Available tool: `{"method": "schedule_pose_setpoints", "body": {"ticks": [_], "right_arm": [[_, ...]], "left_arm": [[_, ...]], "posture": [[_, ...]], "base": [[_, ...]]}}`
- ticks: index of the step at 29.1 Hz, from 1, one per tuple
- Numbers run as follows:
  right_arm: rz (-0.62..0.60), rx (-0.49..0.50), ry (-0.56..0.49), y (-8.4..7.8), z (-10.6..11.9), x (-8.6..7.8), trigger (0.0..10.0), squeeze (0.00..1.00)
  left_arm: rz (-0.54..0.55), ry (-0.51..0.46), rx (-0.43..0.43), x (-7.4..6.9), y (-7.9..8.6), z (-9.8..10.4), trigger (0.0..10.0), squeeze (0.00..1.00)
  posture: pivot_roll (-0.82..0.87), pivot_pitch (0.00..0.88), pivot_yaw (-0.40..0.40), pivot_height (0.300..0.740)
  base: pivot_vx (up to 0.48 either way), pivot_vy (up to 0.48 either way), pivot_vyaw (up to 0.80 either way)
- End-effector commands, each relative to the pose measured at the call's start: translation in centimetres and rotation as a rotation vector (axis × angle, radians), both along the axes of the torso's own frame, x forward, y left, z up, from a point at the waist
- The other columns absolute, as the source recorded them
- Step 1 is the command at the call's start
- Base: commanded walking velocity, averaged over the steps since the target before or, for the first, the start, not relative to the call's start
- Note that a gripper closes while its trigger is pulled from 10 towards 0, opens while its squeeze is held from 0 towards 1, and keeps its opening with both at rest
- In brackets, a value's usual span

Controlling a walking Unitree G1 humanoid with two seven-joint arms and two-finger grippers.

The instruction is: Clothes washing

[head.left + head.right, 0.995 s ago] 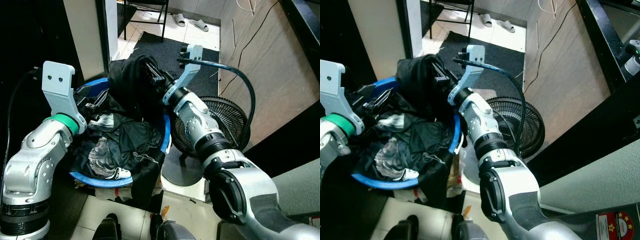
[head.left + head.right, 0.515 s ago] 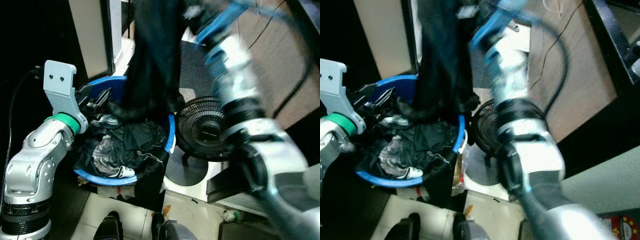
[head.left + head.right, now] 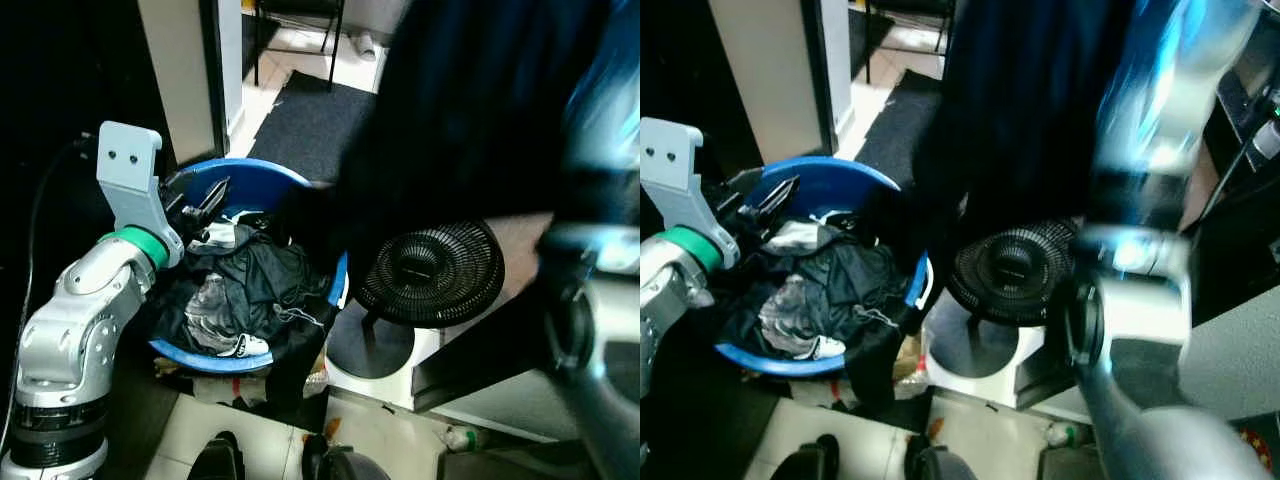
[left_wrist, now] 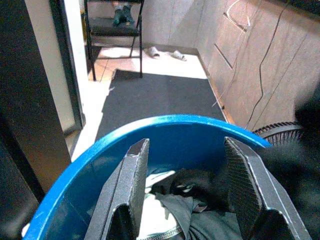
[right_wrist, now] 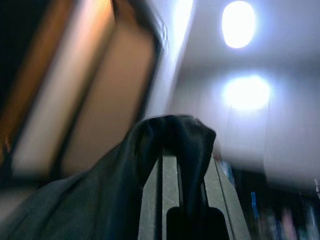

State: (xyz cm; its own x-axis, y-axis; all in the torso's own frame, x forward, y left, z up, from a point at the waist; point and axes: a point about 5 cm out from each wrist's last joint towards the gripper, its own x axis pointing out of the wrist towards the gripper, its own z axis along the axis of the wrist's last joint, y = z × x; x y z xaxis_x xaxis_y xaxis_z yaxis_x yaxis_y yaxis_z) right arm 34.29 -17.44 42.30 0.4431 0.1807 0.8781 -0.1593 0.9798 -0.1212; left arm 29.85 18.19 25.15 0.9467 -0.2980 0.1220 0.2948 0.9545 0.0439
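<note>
The right gripper (image 5: 182, 172) has its fingers pressed together on a fold of the black garment (image 3: 470, 110), which drapes over the fingertips and hangs down from them. In the head views this dark cloth spreads in a blurred sheet from 12 o'clock across toward 3 o'clock, well above the floor, with its lower edge reaching the blue basin (image 3: 262, 176) at its right rim. The right arm (image 3: 1140, 300) is motion-blurred at 3 o'clock.

The basin stands on the floor at 8 o'clock and holds a heap of dark clothes (image 3: 235, 290), some of it spilling over the near rim. The left gripper (image 4: 187, 192) hovers at the basin's far-left rim with its fingers spread apart, holding nothing; the clothes heap lies just beyond and below the fingertips, not touching them.

Just beside the basin, toward 4 o'clock, a black floor fan (image 3: 430, 272) sits tilted back on its round base. A dark mat (image 4: 160, 97) lies on the tiled floor beyond the basin, with a chair (image 4: 112, 30) and a pair of slippers (image 4: 165, 52) farther off at 12 o'clock.
</note>
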Motion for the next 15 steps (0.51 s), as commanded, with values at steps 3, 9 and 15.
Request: {"method": "schedule_pose_setpoints", "body": {"ticks": [3, 9, 15], "right_arm": [[-0.07, 0.013, 0.004, -0.9, -0.2, -0.7, 10.0, 0.0], [-0.135, -0.037, 0.2, -1.6, -6.4, -0.5, 10.0, 0.0], [-0.131, -0.062, 0.343, -1.2, -10.6, -0.3, 10.0, 0.0]], "left_arm": [[-0.026, -0.008, -0.002, -0.4, -0.5, 0.6, 10.0, 0.0], [-0.011, -0.083, 0.017, -1.0, -0.5, 2.5, 10.0, 0.0], [-0.009, -0.111, 0.013, -1.0, -0.6, 3.2, 10.0, 0.0]], "posture": [[0.12, 0.093, -0.044, 0.74], [0.12, 0.084, -0.046, 0.74], [0.11, 0.061, -0.048, 0.74]], "base": [[0.0, 0.0, 0.0], [0.0, 0.0, 0.0], [0.0, 0.0, 0.0]]}}
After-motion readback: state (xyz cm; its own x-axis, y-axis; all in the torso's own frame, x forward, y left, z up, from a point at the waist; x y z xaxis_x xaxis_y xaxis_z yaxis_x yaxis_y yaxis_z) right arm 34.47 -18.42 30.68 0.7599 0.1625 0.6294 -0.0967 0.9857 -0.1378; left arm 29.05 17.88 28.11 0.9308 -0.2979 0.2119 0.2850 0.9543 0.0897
